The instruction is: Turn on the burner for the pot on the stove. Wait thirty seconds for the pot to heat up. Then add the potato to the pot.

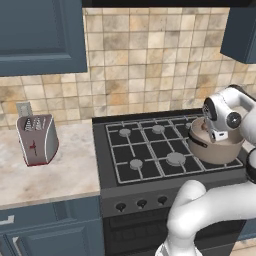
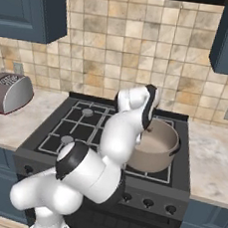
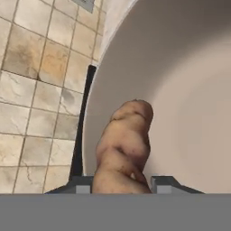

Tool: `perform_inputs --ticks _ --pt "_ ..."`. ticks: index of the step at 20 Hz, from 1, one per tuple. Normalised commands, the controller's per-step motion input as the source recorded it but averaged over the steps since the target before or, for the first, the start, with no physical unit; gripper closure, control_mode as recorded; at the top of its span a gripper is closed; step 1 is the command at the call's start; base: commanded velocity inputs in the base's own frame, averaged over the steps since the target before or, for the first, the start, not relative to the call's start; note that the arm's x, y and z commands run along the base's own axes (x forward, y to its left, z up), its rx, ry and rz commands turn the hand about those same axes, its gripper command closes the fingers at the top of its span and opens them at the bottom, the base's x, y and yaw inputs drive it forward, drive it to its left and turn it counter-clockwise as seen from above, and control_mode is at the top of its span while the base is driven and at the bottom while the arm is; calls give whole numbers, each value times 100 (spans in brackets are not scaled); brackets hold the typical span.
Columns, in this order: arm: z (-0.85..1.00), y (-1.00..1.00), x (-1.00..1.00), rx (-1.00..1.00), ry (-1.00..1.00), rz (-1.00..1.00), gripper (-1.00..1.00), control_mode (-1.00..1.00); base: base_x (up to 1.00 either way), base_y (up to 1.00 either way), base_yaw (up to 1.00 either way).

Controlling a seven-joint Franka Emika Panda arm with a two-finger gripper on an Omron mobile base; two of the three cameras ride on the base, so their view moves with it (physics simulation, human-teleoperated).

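We see the hand (image 3: 122, 184) clamped on the potato (image 3: 124, 146) over the pot (image 2: 157, 143) w/ its bottom end cut off, arm hiding pot's near side on the stove (image 1: 150, 150).

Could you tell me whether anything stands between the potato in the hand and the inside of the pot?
Nothing visible does. The hand is shut on the potato, which hangs over the pale inside of the pot. The pot has no lid, and its floor below the potato looks bare. The pot sits on the stove.
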Motion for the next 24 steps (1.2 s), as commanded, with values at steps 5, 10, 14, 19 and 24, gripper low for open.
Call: perform_inputs --ticks 5,10,14,19,24 --pt "0 -45 23 10 35 0 100 -100 0 0 0" --pt "7 -54 23 12 27 0 100 -100 0 0 0" --pt "6 -54 24 18 27 0 100 -100 0 0 0" --pt "3 -52 24 22 28 0 100 -100 0 0 0" --pt "2 -39 10 18 26 0 -100 -100 0 0 0"
